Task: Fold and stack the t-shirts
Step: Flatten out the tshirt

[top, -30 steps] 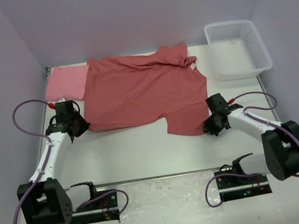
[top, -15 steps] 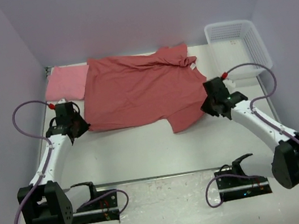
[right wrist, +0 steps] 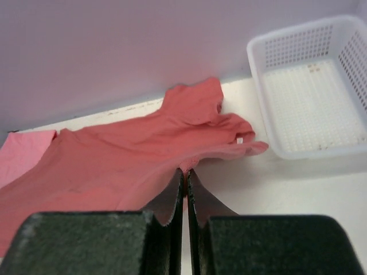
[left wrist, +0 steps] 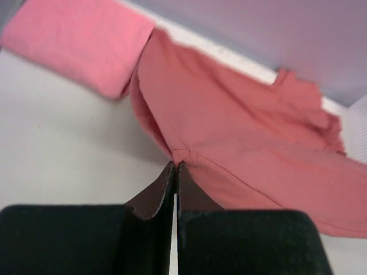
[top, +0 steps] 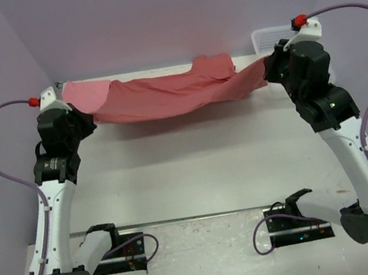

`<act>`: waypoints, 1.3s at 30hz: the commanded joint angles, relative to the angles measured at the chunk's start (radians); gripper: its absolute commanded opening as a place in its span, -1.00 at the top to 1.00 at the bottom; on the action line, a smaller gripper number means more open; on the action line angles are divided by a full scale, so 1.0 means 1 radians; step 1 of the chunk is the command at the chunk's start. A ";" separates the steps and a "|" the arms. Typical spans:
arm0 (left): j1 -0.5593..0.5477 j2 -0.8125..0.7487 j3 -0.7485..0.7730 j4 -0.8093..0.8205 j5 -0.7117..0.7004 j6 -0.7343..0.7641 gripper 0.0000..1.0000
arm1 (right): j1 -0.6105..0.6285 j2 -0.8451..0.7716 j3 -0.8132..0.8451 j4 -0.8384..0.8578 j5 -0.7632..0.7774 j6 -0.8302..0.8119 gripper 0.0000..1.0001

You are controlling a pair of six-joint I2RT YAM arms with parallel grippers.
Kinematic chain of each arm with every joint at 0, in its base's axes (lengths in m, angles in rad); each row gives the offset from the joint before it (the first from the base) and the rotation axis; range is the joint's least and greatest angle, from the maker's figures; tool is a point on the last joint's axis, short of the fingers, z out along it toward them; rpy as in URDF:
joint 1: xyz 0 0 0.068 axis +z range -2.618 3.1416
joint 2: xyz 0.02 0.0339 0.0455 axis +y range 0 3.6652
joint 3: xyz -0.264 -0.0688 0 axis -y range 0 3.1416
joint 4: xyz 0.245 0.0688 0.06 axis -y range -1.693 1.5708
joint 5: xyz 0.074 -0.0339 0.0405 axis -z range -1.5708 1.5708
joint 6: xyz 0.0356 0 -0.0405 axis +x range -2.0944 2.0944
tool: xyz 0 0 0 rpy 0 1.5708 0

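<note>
The brick-red t-shirt (top: 176,93) hangs stretched in the air between both grippers, its far edge trailing at the back of the table. My left gripper (top: 90,119) is shut on its near-left corner; the left wrist view shows the jaws (left wrist: 175,166) pinching the hem of the red shirt (left wrist: 241,143). My right gripper (top: 273,69) is shut on the near-right corner; in the right wrist view (right wrist: 186,171) the red shirt (right wrist: 126,157) spreads ahead. The lighter pink t-shirt (top: 83,92) lies folded at the back left, also in the left wrist view (left wrist: 80,40).
A white lattice basket (right wrist: 309,103) stands at the back right, mostly hidden behind my right arm in the top view (top: 265,38). Purple walls close the back and sides. The arm bases and cables sit at the near edge.
Both grippers have risen and moved toward the back, lifting the red shirt's near edge off the table. The shirt now hangs stretched between them instead of lying flat.
</note>
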 commanded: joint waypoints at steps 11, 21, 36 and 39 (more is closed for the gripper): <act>-0.002 -0.159 0.485 0.098 0.292 0.139 1.00 | 0.033 -0.244 0.423 -0.181 -0.195 -0.224 1.00; -0.002 0.090 0.587 0.144 0.235 0.144 1.00 | 0.033 0.025 0.604 -0.090 -0.183 -0.357 1.00; -0.002 0.591 0.909 0.214 0.084 0.285 1.00 | -0.066 0.647 1.101 -0.005 -0.152 -0.503 1.00; -0.002 0.552 0.892 0.218 0.091 0.282 1.00 | -0.060 0.595 1.063 0.002 -0.153 -0.503 1.00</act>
